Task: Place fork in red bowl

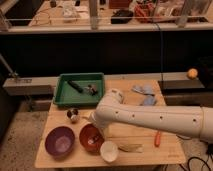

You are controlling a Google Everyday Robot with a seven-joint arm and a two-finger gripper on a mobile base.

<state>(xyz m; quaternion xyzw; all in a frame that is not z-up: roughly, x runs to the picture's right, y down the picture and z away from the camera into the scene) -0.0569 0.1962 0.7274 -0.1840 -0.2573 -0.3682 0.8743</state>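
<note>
The white robot arm's gripper (93, 131), grip unclear, hangs at the glossy round red bowl's (86, 135) two o'clock rim.
</note>
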